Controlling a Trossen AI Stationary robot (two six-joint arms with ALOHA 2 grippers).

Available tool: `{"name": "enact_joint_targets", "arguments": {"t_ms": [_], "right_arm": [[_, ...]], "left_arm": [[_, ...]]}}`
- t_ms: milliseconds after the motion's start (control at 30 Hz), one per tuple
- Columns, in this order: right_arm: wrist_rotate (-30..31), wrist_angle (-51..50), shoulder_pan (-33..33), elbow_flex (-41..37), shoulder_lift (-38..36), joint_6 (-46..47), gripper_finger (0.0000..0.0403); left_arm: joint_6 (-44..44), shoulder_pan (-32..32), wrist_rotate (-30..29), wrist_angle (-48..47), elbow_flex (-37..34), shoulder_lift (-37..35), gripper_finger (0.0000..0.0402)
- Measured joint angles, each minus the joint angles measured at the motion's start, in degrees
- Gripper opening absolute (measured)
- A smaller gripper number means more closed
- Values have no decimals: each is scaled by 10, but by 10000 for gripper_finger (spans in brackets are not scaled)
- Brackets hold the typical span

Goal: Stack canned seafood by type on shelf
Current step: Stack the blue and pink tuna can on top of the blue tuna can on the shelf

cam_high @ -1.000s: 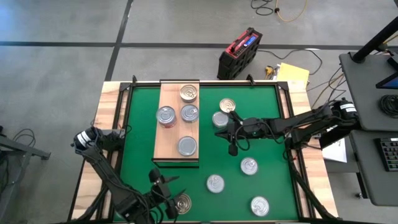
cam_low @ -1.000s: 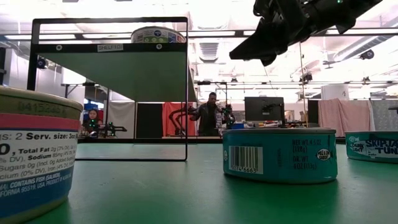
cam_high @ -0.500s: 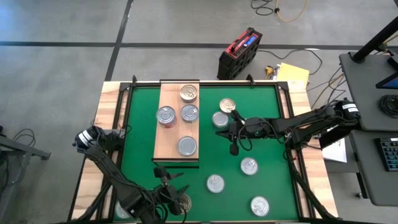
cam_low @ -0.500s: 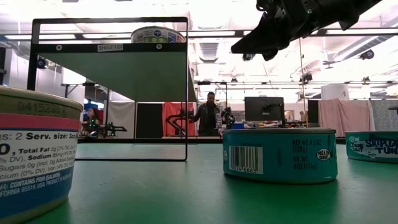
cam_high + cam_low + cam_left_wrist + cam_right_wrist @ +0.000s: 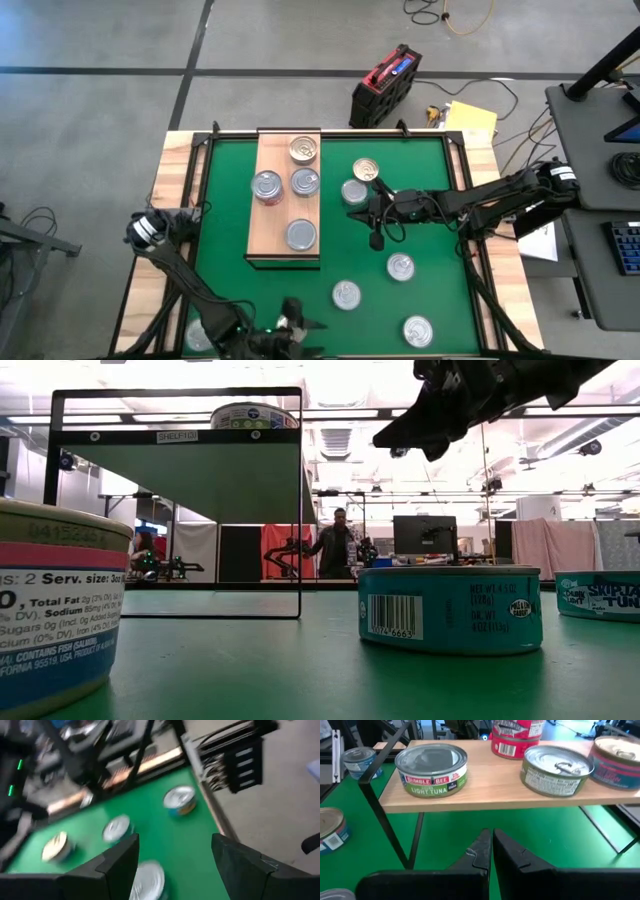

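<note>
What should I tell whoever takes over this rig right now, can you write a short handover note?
Left gripper: open, empty, at the table's near edge over a loose can.
Right gripper: shut, empty, mid-table beside the shelf.
Done: five cans on the shelf, including a green-label tuna can; in the high view one pair looks stacked.
Left: about six cans on the green mat, then grouping by type.

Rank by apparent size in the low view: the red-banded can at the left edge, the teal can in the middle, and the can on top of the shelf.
1. Red-banded can, largest, though it sits nearest the camera and is cut off.
2. Teal can.
3. Can on the shelf, smallest, but farthest away.
Distance drives this order; true sizes may well match.
</note>
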Motion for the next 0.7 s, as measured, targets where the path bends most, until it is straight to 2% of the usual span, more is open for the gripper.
{"name": "enact_joint_targets", "arguments": {"t_ms": [133, 233, 300, 433, 500, 633, 700], "right_arm": [[0, 5, 0, -5, 0, 10, 9], [0, 6, 0, -7, 0, 20, 9], [1, 6, 1, -7, 0, 25, 9], [1, -9, 4, -7, -9, 34, 9], [1, -25, 4, -7, -22, 40, 9], [6, -63, 4, -7, -49, 41, 9], [12, -68, 4, -7, -63, 40, 9]], "left_arm": [[42, 31, 107, 24, -1, -3, 233], [54, 59, 216, 19, -3, -3, 233], [69, 75, 257, 14, -3, -5, 233], [80, 91, 257, -38, -3, -27, 233], [70, 91, 236, -81, -3, -41, 233], [5, 90, 182, -189, -13, -75, 233], [-19, 89, 177, -198, -33, -101, 233]]}}
